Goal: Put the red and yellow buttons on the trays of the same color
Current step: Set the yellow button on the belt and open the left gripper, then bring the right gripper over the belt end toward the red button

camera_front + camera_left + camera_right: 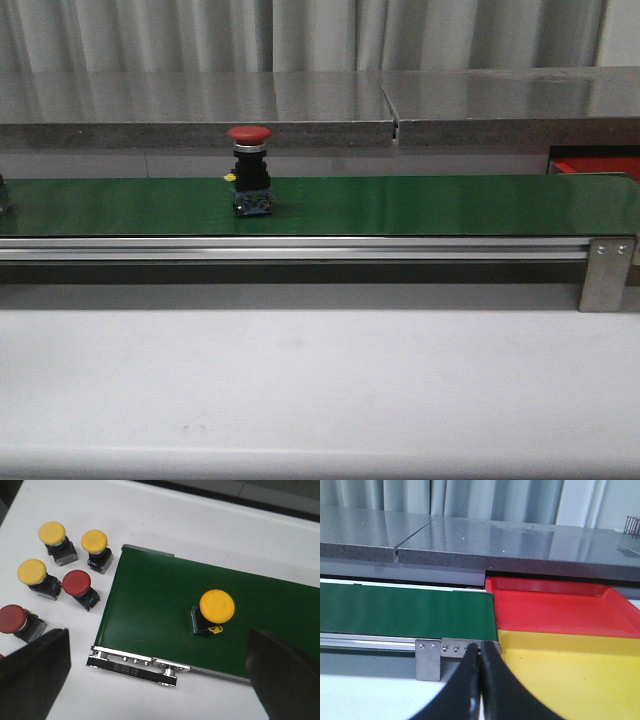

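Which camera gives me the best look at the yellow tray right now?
The right wrist view: the yellow tray fills its lower right, beside the red tray at the end of the green belt. The front view shows only a red sliver at far right, no yellow. The left wrist view shows no tray.

Cut off by the frame edges: the green belt (400, 205) at the left in the front view, the red tray (592, 166) to a sliver there, the yellow tray (580, 680) in the right wrist view, and, blurred, what seem left end effector fingers (30, 672).
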{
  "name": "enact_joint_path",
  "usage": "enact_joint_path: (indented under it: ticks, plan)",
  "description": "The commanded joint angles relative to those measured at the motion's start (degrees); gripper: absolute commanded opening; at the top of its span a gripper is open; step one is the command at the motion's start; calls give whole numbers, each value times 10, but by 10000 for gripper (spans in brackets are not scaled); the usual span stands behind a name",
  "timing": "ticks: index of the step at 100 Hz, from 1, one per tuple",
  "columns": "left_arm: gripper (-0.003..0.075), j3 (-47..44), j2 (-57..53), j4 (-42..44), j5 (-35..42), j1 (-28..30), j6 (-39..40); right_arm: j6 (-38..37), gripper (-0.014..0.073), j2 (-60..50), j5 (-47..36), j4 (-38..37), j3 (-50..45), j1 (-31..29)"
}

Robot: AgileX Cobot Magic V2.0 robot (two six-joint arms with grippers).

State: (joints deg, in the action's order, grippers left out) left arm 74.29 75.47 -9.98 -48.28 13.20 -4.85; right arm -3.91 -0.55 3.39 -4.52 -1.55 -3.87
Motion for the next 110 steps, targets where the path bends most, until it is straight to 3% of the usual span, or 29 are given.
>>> enact_joint_path:
  ticks: [1,15,32,41,53,70,110]
  plan:
    - [689,-62,-93,-17,121,-16,-24,0,-117,-11,-42,-7,13,1]
    - [689,-162,-205,-17,190,-68,-52,0,-117,-11,-42,-7,13,1]
    - [688,-250,-305,-12,193,-101,-52,0,-117,-11,-42,-7,13,1]
    - [635,-285,-348,-12,195,-101,-52,0,-117,-11,-43,-7,13,1]
    - [420,-321,-396,-12,199,-101,-52,0,-117,-11,-43,-7,13,1]
    - [-22,-339,-444,-12,199,-101,-52,0,-117,-11,-43,-7,13,1]
    - [-20,-340,-449,-12,195,-101,-52,0,-117,-11,-54,-7,13,1]
